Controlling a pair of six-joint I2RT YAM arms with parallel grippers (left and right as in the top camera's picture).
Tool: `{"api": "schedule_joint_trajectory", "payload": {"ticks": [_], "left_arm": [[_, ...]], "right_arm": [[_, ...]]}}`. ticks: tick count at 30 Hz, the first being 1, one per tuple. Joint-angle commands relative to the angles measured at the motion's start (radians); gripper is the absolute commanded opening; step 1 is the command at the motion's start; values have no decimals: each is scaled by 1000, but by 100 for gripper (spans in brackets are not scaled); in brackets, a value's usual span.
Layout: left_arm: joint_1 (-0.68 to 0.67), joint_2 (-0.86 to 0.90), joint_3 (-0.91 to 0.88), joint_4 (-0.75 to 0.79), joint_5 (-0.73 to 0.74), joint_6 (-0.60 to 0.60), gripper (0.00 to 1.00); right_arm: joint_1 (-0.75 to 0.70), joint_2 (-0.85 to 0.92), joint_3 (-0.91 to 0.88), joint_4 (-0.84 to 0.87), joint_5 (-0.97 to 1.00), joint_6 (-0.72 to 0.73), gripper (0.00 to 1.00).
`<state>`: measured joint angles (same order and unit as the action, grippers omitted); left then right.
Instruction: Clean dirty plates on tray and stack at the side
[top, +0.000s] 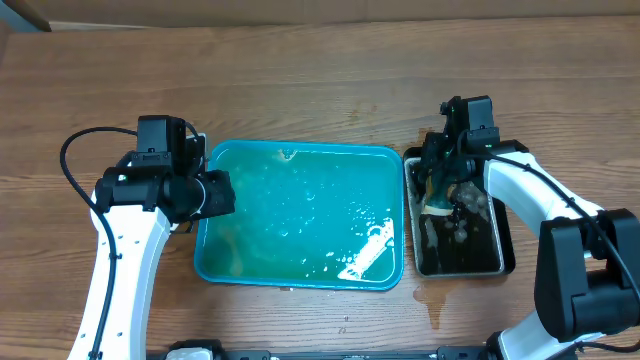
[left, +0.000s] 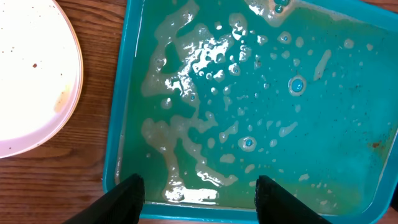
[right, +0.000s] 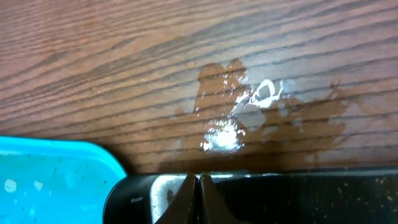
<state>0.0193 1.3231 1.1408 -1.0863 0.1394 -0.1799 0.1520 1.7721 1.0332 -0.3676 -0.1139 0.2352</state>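
The teal tray (top: 300, 215) lies mid-table, wet with soapy streaks, and holds no plates. In the left wrist view a white plate (left: 31, 68) with a small brown smear sits on the table just left of the tray (left: 261, 93); from overhead my left arm hides it. My left gripper (left: 199, 183) is open and empty over the tray's left rim (top: 215, 193). My right gripper (right: 198, 186) is shut above the back end of the black tray (top: 460, 235). A pale sponge-like thing (top: 437, 203) lies just under it. The other plates are out of view.
The small black tray (right: 298, 199) stands right of the teal tray and holds dark wet residue. A puddle (right: 239, 115) lies on the wood behind it. Another wet patch (top: 432, 298) lies in front of it.
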Motion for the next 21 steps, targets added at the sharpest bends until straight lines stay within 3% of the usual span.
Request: {"api": "schedule_joint_trajectory", "payload": {"ticks": [1, 9, 15, 21], "left_arm": [[-3, 1, 13, -6, 10, 16, 59], [-3, 1, 13, -6, 7, 16, 59], [-3, 1, 13, -5, 7, 16, 59], [-3, 1, 13, 2, 8, 16, 59]], "right_arm": [[-1, -19, 16, -38, -42, 2, 4], [-1, -151, 74, -369, -42, 3, 4], [-1, -157, 70, -629, -42, 3, 4], [-1, -156, 28, -740, -33, 7, 4]]}}
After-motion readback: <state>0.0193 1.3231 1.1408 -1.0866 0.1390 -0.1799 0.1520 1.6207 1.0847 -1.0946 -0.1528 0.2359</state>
